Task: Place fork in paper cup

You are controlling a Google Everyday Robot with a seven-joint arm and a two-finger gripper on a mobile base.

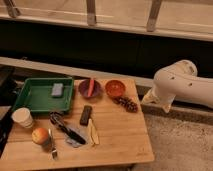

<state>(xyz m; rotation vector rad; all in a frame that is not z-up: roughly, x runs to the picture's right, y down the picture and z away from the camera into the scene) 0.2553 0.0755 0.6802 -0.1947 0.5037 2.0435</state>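
Fork (52,146) lies flat at the worktop's (120,135) near left corner, just beside the apple (40,135), with the paper cup (22,117) upright close behind, ready to receive it. Gripper (165,104) seemingly hangs off the right edge, clear of everything, fingers wide apart and empty.

Office-like building: wooden table (120,135) beside railing (91,12).

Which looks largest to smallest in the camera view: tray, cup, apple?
1. Tray.
2. Cup and apple: near alike, so not ranked.
The gripper is in view at the end of the arm, right of the table.
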